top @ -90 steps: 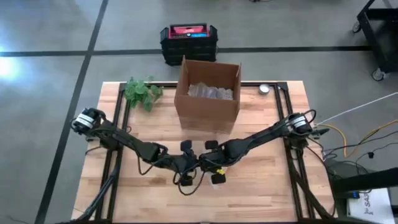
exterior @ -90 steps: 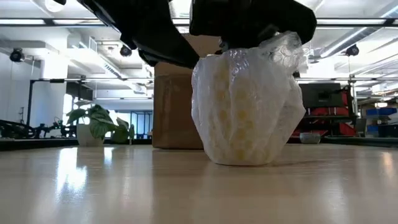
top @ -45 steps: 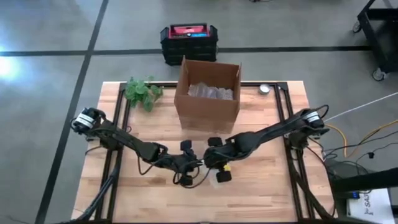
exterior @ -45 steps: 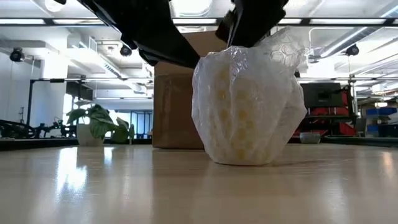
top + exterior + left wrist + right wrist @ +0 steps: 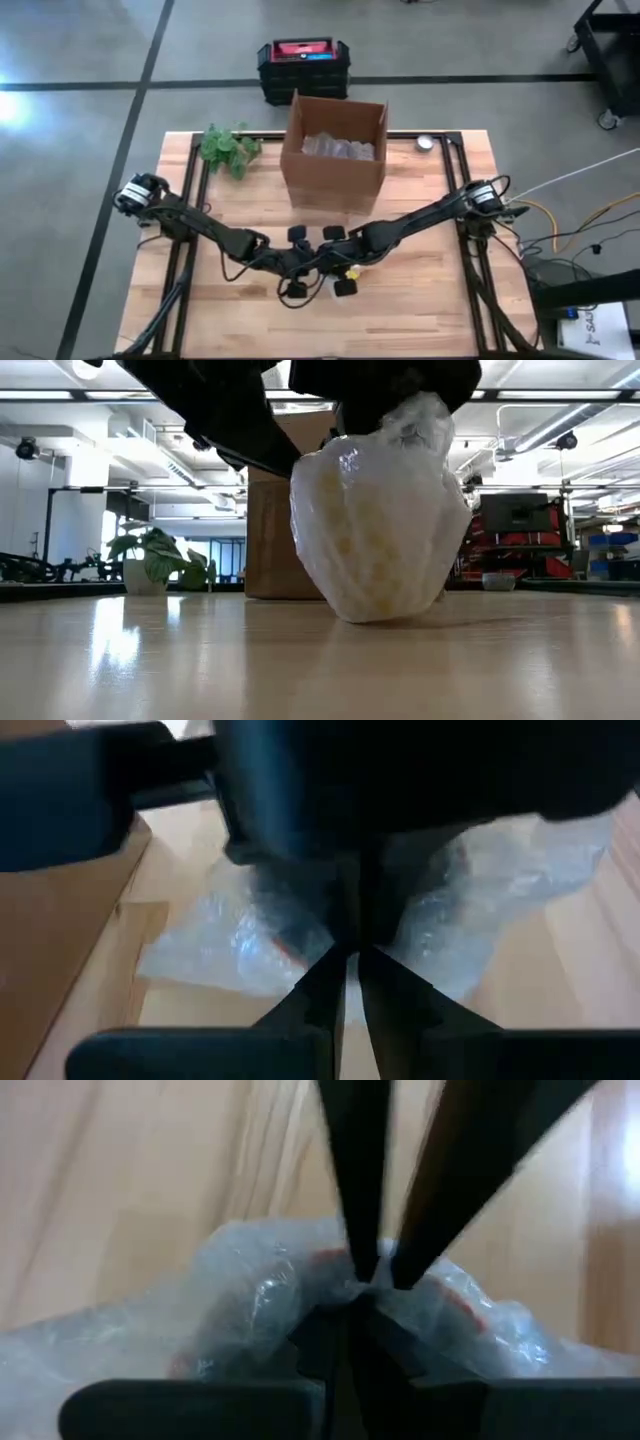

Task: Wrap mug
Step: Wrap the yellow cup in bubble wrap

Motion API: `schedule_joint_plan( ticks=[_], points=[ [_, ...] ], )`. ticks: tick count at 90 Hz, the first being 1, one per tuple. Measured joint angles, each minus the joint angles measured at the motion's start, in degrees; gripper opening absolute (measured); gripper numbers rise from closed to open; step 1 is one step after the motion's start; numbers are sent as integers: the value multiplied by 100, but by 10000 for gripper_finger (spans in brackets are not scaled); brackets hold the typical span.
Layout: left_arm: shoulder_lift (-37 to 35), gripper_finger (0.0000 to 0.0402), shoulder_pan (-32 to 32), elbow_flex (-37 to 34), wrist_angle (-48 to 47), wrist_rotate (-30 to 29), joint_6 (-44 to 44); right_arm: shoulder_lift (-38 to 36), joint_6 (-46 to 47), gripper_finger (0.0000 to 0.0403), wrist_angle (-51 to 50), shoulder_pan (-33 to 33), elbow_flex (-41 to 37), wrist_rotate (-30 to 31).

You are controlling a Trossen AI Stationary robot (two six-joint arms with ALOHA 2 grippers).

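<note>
The mug is bundled in clear bubble wrap [image 5: 375, 530] and stands on its base at the table's middle. Only a yellow patch [image 5: 351, 270] of it shows in the high view. Both grippers meet over the bundle's top, where the wrap is gathered into a tuft [image 5: 415, 415]. My left gripper [image 5: 350, 957] comes in from the table's left and is shut on the wrap. My right gripper [image 5: 352, 1308] comes in from the right, also shut on the wrap. In the high view they sit side by side, my left gripper [image 5: 300, 263] and my right gripper [image 5: 336, 262]. My left gripper pinches gathered bubble wrap [image 5: 300, 935] at the bundle's top between its two fingertips, slanting down from the table's left. The bundle stays on the table. My right gripper pinches the same gathered wrap [image 5: 335, 1285] tip to tip with the left one, slanting down from the right.
An open cardboard box [image 5: 335, 150] holding more bubble wrap stands just beyond the bundle. A small green plant [image 5: 228, 148] is at the far left, a small round tin [image 5: 426, 143] at the far right. Bare wood lies toward the near edge.
My right gripper lifted off the bundle's top, then came back down and a little toward the table's left, onto the wrap. The wrap's flared upper edge has been drawn in over the top, and the bundle now looks narrower and leans slightly left.
</note>
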Motion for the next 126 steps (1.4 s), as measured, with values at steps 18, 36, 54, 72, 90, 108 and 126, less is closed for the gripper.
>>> schedule_joint_plan(
  ticks=[18, 36, 54, 72, 90, 108, 126],
  points=[
    [-2, 20, 0, 0, -13, -2, -15, 34, 216, 13, -73, -2, -9, -151],
    [-4, 20, -2, 0, -15, 20, -17, -13, 149, 13, -6, -12, -31, -341],
    [-4, 20, 0, 0, -30, 11, -17, -607, 202, 13, -326, -7, -101, -414],
    [-4, 20, 0, 1, -1, 9, -17, -1334, -110, 13, -257, -7, -63, -419],
    [-4, 20, 0, 2, -1, 9, -17, -1335, -216, 13, -215, 19, -63, -870],
    [-4, 20, 0, 2, 0, 7, -17, -729, -101, 13, -100, 87, -96, -995],
    [-4, 20, 0, 2, 14, 7, -20, -272, -112, 13, -81, 81, -81, -1012]
  ],
)
